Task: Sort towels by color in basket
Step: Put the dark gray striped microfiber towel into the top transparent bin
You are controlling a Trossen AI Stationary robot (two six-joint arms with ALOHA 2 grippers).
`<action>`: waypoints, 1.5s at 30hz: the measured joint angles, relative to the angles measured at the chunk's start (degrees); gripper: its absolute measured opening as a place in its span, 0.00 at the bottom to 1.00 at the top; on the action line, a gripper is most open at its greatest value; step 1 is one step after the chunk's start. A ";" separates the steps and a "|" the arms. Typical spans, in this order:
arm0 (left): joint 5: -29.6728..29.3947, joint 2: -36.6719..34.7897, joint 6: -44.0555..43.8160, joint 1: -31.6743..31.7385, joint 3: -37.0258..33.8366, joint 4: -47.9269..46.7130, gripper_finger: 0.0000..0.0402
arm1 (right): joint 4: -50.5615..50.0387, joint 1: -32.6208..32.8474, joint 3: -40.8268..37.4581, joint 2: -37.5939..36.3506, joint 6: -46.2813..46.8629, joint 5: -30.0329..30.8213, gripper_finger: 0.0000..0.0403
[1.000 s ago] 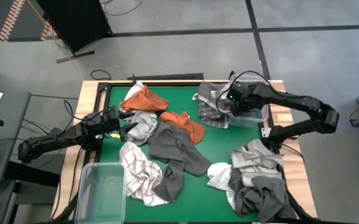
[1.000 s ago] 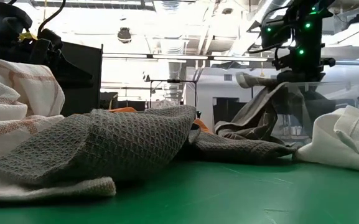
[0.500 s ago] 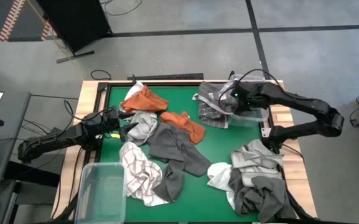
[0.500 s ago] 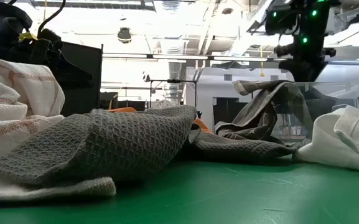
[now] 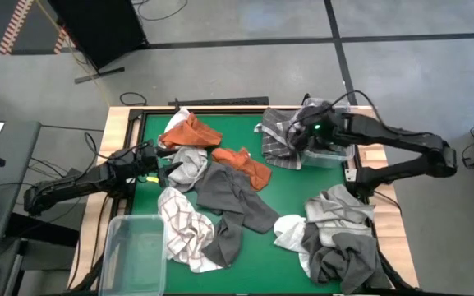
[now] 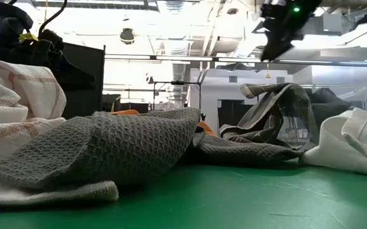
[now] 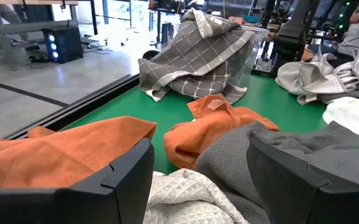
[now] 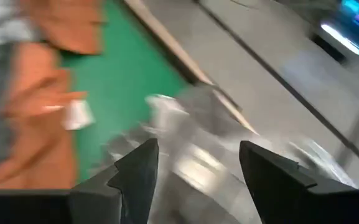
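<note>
Half the clear bin cloth-covered

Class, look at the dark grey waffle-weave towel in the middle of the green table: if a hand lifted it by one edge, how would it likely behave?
The dark grey waffle-weave towel lies in soft folds, so it would probably hang limp. It looks thin, so likely light. One end lies beside the checked towel, perhaps over it, so lifting might drag that along.
</note>
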 joint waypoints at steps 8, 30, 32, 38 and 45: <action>0.01 -0.01 0.00 0.01 0.00 -0.02 0.61 | 7.79 2.52 0.00 14.80 -12.00 -6.34 0.63; 0.00 -0.01 0.00 -0.01 0.02 0.00 0.61 | 10.08 -6.31 0.00 39.86 -18.68 -11.34 0.63; 0.00 -0.01 0.00 -0.01 0.02 0.00 0.61 | 10.28 -7.41 0.21 41.03 -17.51 -13.18 0.61; 0.00 0.00 0.00 0.00 0.00 -0.01 0.61 | 10.46 -8.00 0.30 43.26 -14.89 -15.83 0.34; 0.00 0.00 -0.01 0.01 0.01 -0.02 0.61 | 9.48 -5.74 -0.15 39.01 -12.79 -16.64 0.06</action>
